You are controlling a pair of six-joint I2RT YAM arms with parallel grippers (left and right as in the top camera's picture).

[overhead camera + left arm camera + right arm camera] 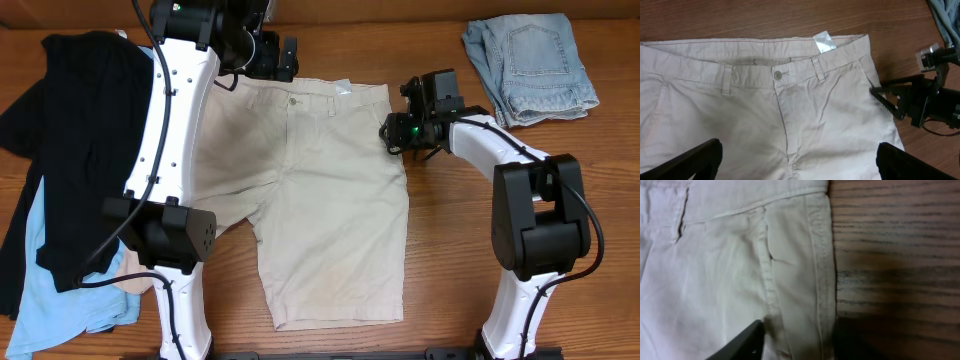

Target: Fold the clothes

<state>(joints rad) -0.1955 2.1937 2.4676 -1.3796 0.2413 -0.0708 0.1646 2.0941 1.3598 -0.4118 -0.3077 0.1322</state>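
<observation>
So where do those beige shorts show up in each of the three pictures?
Overhead: beige shorts lie flat in the middle, waistband toward the top.
Left wrist: they fill most of the picture, button in the upper middle.
Right wrist: only their edge, with the pocket seam, fills the left half.
Shared landmark: the side seam below the waistband, meeting the wooden table.

Plain beige shorts (320, 200) mid-frame, white label (823, 42) at the waistband. Black top (80, 130) at left, over a light-blue shirt (40, 305). Faded blue denim shorts (530, 65) upper right. Brown wood-grain worktop (440, 290). White-and-black arms (175, 110).
</observation>
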